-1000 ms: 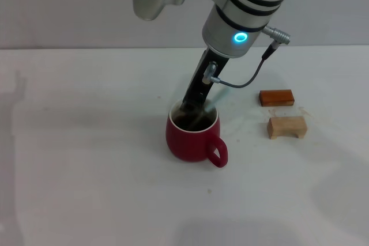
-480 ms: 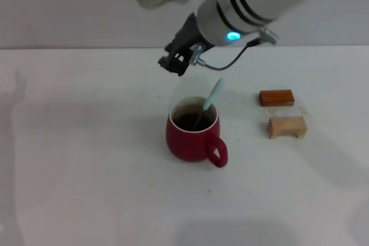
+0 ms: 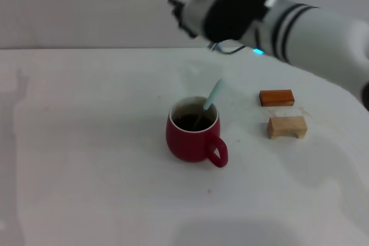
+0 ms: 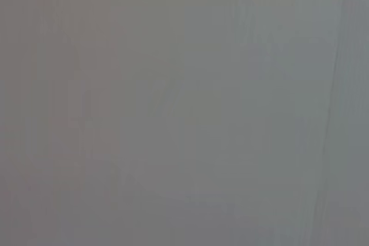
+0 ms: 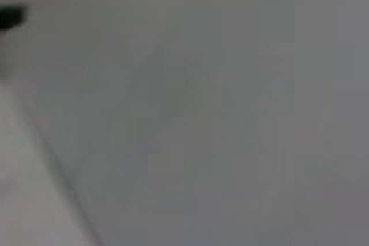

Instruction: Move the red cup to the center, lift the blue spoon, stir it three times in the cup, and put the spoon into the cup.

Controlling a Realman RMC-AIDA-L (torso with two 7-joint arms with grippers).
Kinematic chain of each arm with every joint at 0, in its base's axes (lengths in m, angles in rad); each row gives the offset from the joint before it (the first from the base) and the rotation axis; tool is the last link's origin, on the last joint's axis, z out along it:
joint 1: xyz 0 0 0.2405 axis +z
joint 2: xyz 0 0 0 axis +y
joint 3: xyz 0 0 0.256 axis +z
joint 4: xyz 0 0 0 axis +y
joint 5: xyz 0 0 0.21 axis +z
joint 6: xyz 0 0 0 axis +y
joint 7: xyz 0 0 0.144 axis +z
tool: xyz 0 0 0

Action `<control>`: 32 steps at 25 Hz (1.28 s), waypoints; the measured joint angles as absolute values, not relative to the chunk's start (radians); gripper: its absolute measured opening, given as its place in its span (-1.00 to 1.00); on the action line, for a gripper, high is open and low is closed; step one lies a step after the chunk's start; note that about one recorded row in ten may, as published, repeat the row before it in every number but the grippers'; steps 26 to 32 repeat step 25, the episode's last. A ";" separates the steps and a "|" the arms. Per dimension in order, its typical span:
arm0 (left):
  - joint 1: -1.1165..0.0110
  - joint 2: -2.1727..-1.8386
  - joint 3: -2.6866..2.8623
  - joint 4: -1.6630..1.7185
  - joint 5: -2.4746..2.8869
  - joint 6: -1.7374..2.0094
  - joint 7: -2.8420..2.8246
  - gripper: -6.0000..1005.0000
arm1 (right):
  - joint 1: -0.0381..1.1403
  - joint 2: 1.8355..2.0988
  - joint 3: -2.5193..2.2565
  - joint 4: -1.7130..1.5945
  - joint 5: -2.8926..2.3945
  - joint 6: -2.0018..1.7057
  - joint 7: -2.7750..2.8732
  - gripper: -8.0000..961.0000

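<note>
The red cup [image 3: 190, 139] stands upright near the middle of the white table [image 3: 86, 154], its handle toward the front right. The blue spoon [image 3: 214, 94] rests in the cup, its bowl down in the dark inside and its pale handle leaning out over the far right rim. My right gripper [image 3: 180, 7] is raised high behind the cup, well clear of it, mostly closed and empty. The left arm is out of the head view. Both wrist views show mostly plain grey.
An orange-brown block [image 3: 277, 97] and a tan wooden block [image 3: 286, 127] lie to the right of the cup. The right arm's body [image 3: 311, 33] stretches over the table's far right.
My right gripper let go of the spoon inside the cup and rose up and back. The spoon now leans in the cup on its own.
</note>
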State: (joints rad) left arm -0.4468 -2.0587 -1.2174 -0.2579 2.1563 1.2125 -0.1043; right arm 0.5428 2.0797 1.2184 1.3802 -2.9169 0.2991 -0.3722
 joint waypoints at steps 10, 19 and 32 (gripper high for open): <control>-0.450 -2.059 -1.218 -0.259 2.157 1.195 -0.104 0.72 | 0.318 2.090 1.234 1.183 -2.821 -0.494 -0.401 -0.51; -0.462 -2.059 -1.217 -0.259 2.157 1.187 -0.101 0.72 | 0.252 2.083 1.213 1.042 -2.236 -0.862 -0.637 -0.51; -0.460 -2.059 -1.211 -0.259 2.157 1.187 -0.104 0.72 | 0.194 2.078 1.258 0.994 -2.061 -0.878 -0.617 -0.51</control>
